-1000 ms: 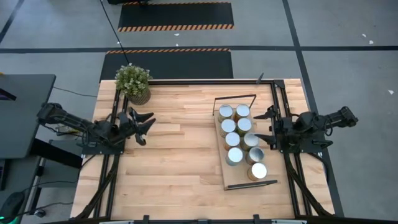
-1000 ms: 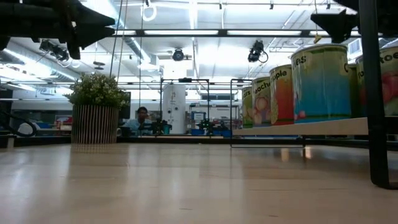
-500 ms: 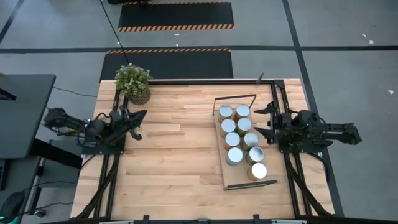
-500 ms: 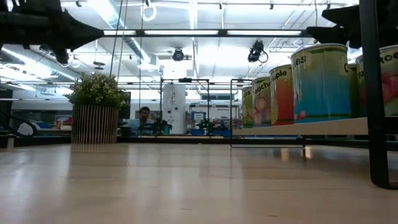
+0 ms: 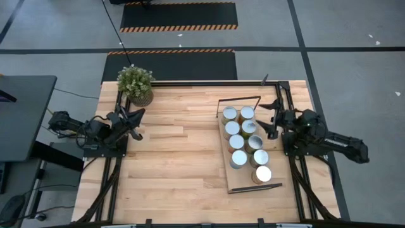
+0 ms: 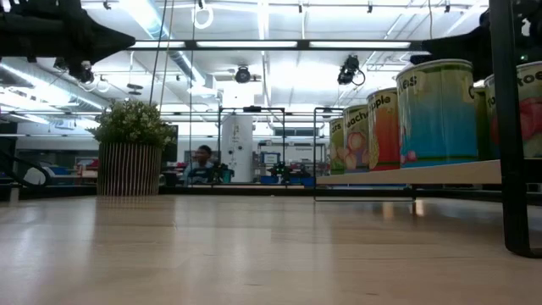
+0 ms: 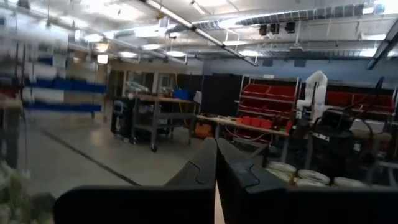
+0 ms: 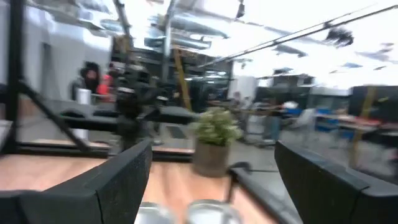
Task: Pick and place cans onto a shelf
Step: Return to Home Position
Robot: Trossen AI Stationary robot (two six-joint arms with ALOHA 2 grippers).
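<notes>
Several cans [image 5: 244, 142] with shiny round tops stand in two rows on the shelf [image 5: 223, 166], a light-wood board with black wire frames at both short ends, on the table's right half. The low view shows them as colourful tins [image 6: 436, 110] on the board [image 6: 398, 175]. At the table's left edge, far from the cans, my left gripper [image 5: 137, 116] is shut and holds nothing; its fingers meet in the wrist view [image 7: 216, 163]. Just right of the shelf, my right gripper [image 5: 271, 119] stands open and holds nothing. It faces the cans [image 8: 205, 213], with its fingers [image 8: 127, 171] wide apart.
A potted plant [image 5: 135, 83] stands at the table's far left corner. Black frame rails run along the table's left and right sides [image 5: 288, 104]. Bare wooden tabletop [image 5: 180, 152] lies between the two arms. A person [image 6: 201, 161] shows in the room behind.
My left gripper has shut and drawn back toward the table's left edge. My right arm has swung about, so its rear now points toward the near right. Its gripper has shifted slightly toward the far edge and stayed open. The cans and shelf have not moved.
</notes>
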